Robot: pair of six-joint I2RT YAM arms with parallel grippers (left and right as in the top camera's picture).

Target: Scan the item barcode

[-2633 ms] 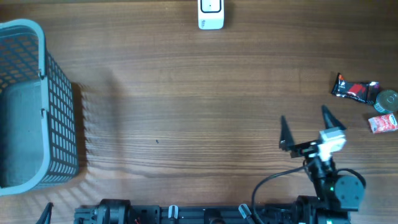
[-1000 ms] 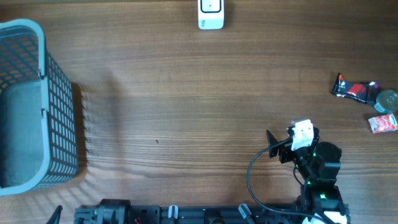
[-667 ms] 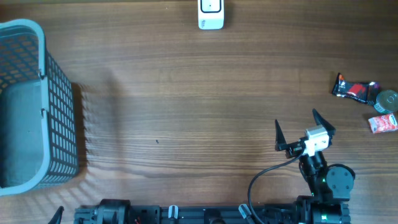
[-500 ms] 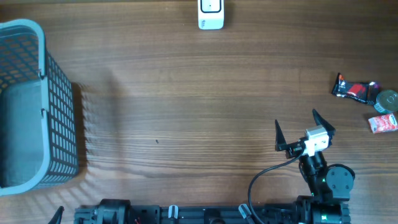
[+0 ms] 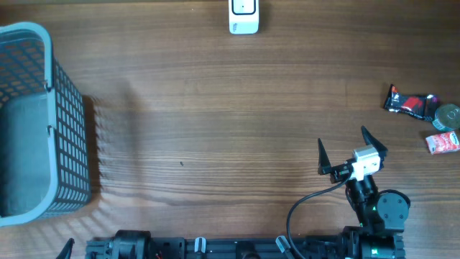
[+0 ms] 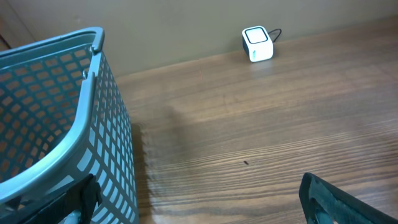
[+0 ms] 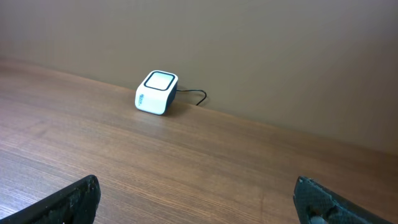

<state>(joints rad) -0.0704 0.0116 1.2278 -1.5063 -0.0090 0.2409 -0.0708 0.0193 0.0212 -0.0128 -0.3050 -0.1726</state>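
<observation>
Right claw [image 5: 343, 140] stands spread wide, empty, well apart from the dark red snack wrapper [image 5: 410, 104], round grey tin [image 5: 448, 115] and red-white packet [image 5: 443, 142] at the right edge of the wooden bench [image 5: 215, 108]. Risk: the items are clustered, so wide jaws may nudge neighbours or pinch two.

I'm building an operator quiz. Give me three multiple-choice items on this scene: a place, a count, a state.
1. Where on the table is the white scanner? A) far edge, middle B) near edge, left C) right edge
2. How many small items lie at the right edge? A) one B) three C) five
3. How is the right claw? A) shut on a snack B) open, empty C) shut, empty
Answers: 1 A, the overhead view shows it top centre; 2 B, a dark wrapper, a round tin and a red packet; 3 B, it gapes wide with nothing in it.
</observation>
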